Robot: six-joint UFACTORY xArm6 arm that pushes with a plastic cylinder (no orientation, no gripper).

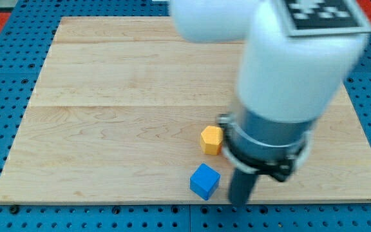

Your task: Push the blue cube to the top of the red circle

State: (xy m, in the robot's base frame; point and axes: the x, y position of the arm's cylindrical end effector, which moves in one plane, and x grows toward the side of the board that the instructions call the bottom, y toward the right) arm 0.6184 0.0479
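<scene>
Near board's bottom edge, right of centre: one blue cube (pixel 205 181) sitting flat on wooden board (pixel 108 116). My tip (pixel 239 201) moving just right of it, small gap showing; plain rod, no jaws. One yellow block (pixel 212 140), hexagon-like, lying just above cube. Black-white marker on arm (pixel 288 71), unreadable.

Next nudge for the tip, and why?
Probably hold off on a firm push. My tip is moving just to the view's right of the blue cube, near the board's bottom edge, with the yellow block above it. No red circle shows; the arm may hide it. Any push from here sends the cube toward the view's left or up the board.
</scene>
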